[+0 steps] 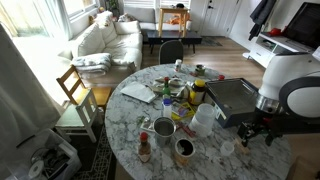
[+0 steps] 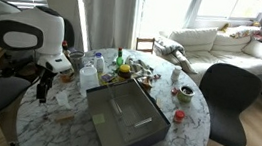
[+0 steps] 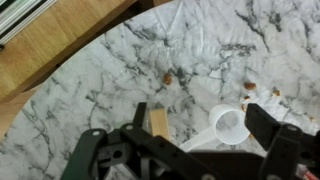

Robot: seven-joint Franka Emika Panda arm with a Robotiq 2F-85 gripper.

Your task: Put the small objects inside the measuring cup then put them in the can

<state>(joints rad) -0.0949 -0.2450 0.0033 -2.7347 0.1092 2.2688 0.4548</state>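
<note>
In the wrist view the small whitish measuring cup (image 3: 228,125) lies on the marble table (image 3: 90,80), its handle pointing to the lower left. My gripper (image 3: 200,120) is open above it, with the cup between the jaws near the right finger. A small wooden block (image 3: 158,122) lies by the left finger. Small brown objects (image 3: 166,76) (image 3: 250,88) are scattered on the marble beyond the cup. In an exterior view the gripper (image 1: 252,132) hovers over the table edge, the cup (image 1: 228,147) beside it, and two open cans (image 1: 163,127) (image 1: 184,150) stand further along.
A dark grey tray (image 1: 235,98) (image 2: 125,118) lies beside the gripper (image 2: 41,88). A big white translucent jug (image 1: 204,118) stands between the tray and the cans. Bottles, jars and clutter fill the table's middle (image 1: 178,92). Chairs (image 1: 75,90) (image 2: 227,95) surround the table.
</note>
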